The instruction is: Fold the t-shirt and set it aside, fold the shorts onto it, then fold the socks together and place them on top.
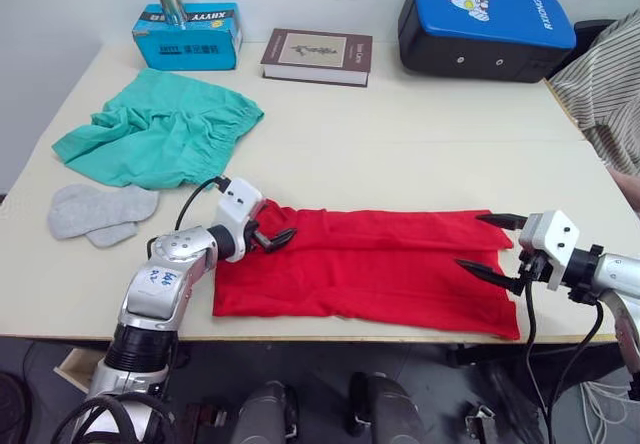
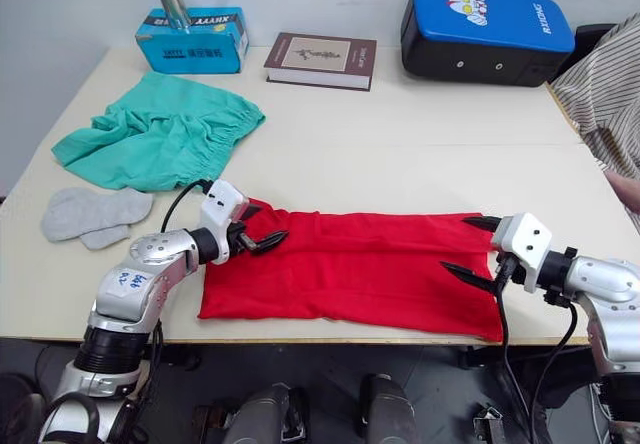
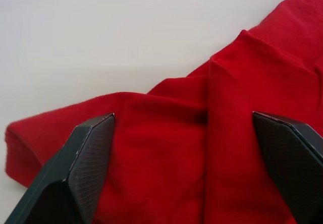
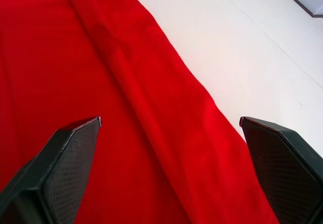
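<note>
Both black two-fingered grippers, left [image 1: 272, 236] and right [image 1: 492, 246], spread wide over soft red cotton t-shirt [image 1: 375, 269], folded long on beige table [image 1: 400, 154], gripping nothing.

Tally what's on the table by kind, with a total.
Garments: 2, the t-shirt and the shorts
Socks: 2, the socks
Boxes: 1, blue box
Metal cylinders: 1
Books: 1, book
Cases: 1, black case with a blue lid
Total: 8
</note>
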Robot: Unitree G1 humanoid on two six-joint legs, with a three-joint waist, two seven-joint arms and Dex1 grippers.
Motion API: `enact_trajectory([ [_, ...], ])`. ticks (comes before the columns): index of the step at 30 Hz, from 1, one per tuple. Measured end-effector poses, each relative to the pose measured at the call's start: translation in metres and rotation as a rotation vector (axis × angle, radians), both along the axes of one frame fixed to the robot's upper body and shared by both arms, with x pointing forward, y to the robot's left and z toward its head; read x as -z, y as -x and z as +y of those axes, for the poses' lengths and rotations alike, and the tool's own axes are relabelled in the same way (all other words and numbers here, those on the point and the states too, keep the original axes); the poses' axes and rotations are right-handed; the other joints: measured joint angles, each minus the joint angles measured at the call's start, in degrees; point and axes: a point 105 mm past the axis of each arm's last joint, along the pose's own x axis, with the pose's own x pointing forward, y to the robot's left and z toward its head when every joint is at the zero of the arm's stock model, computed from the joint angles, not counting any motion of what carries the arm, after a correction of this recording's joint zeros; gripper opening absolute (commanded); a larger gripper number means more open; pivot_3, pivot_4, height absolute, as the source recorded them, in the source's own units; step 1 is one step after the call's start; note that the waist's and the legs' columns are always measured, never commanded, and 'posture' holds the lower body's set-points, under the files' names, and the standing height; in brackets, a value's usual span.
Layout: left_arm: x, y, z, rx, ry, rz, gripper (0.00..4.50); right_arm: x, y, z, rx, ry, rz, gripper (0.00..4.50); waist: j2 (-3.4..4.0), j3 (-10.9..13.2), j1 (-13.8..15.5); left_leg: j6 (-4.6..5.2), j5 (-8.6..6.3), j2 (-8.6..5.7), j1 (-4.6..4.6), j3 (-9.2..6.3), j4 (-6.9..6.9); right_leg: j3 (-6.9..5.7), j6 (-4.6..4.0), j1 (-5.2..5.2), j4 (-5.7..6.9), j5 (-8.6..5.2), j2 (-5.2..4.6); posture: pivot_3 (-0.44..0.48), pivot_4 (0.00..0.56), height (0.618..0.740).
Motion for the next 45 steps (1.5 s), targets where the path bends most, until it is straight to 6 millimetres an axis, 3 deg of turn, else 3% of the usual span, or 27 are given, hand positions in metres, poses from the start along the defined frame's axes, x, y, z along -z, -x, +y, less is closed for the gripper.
enact_trajectory([
  [6, -0.005, 0.008, -0.017, 0.01, -0.035, 0.031, 4.5, 0.001, 0.0, 0.001, 0.005, -0.011, -0.002, 4.48, 0.0, 0.0, 0.01, 0.0, 0.0, 0.02, 0.01, 0.0, 0.0, 0.01, 0.0, 0.0, -0.01, 0.0, 0.02, 0.0, 0.15, 0.74],
  [11, -0.003, 0.004, -0.014, -0.052, -0.101, 0.042, 4.5, 0.0, 0.0, 0.005, 0.003, -0.016, -0.013, 4.48, 0.0, 0.0, -0.17, -0.01, 0.0, 0.04, 0.01, 0.0, -0.01, 0.03, 0.0, -0.01, -0.01, 0.0, 0.02, 0.0, 0.15, 0.74],
  [14, -0.003, 0.002, -0.013, -0.085, -0.108, 0.033, 3.88, 0.0, 0.0, 0.006, 0.005, -0.022, -0.014, 4.5, 0.0, 0.0, -0.09, -0.01, 0.0, 0.05, 0.01, 0.0, -0.01, 0.02, 0.0, -0.01, -0.01, 0.0, 0.02, 0.0, 0.15, 0.74],
  [26, -0.012, 0.009, -0.006, -0.044, -0.107, 0.03, 0.01, 0.004, -0.001, 0.005, 0.017, -0.022, -0.002, 4.5, 0.0, 0.0, -0.09, -0.01, 0.0, 0.04, 0.01, 0.0, -0.01, 0.02, -0.01, -0.01, -0.01, 0.0, 0.0, 0.0, 0.15, 0.74],
  [29, -0.021, 0.01, 0.002, -0.012, -0.089, 0.011, 0.01, 0.006, -0.002, 0.004, 0.023, -0.028, 0.006, 4.5, 0.0, 0.0, -0.14, -0.01, 0.0, 0.05, 0.01, 0.0, -0.01, 0.02, -0.02, -0.01, -0.01, -0.01, 0.0, 0.0, 0.15, 0.74],
  [35, -0.033, 0.026, 0.01, 0.284, -0.124, -0.091, 0.01, 0.008, -0.003, 0.003, 0.025, -0.025, 0.001, 4.5, 0.01, 0.0, -0.26, -0.06, -0.02, 0.07, 0.01, 0.03, -0.01, 0.02, -0.08, -0.05, -0.02, -0.05, 0.02, 0.0, 0.15, 0.74],
  [41, -0.027, 0.051, 0.023, 0.648, -0.262, -0.235, 0.01, 0.012, -0.003, -0.001, 0.034, -0.016, 0.007, 4.5, 0.01, 0.0, -0.25, -0.1, -0.05, 0.08, 0.0, 0.05, -0.01, -0.03, -0.17, -0.09, 0.0, -0.09, -0.02, 0.0, 0.15, 0.74],
  [45, -0.003, 0.063, 0.022, 0.82, -0.389, -0.309, 0.01, 0.014, -0.003, -0.003, 0.04, -0.016, 0.014, 4.5, 0.01, -0.01, -0.23, -0.05, -0.08, 0.06, -0.01, 0.05, -0.01, -0.04, -0.17, -0.08, -0.01, -0.09, -0.04, 0.0, 0.15, 0.74],
])
